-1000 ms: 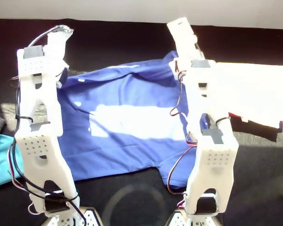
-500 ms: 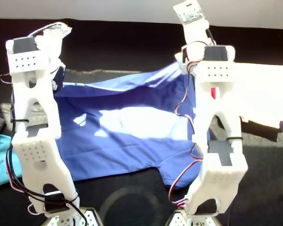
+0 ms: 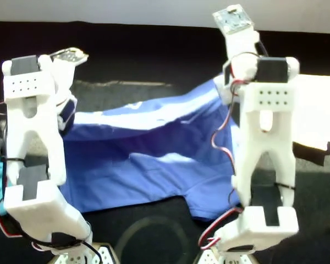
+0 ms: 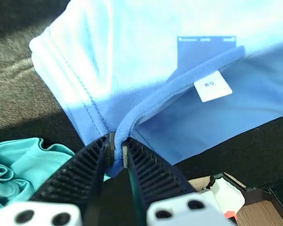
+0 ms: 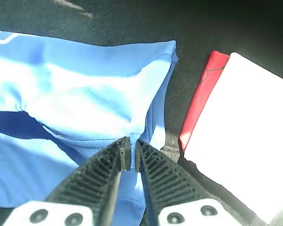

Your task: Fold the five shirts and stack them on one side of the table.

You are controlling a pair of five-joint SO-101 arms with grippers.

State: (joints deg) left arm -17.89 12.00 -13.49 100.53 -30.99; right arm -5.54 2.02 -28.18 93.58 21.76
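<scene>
"Near the arm bases, what lies on the worktop (image 3: pixel 319 220)?"

"The blue shirt (image 3: pixel 154 165), its near hem flat. A crumpled teal shirt (image 4: pixel 19 165) sits beside it."

"And the pincers?"

"The left pincer (image 4: pixel 117 150) is clamped on its bottom hem, and the right pincer (image 5: pixel 131 153) is pinched tight on a far fold. Beyond, a folded white shirt (image 5: pixel 245 127) lies on a red shirt (image 5: pixel 200 108)."
</scene>
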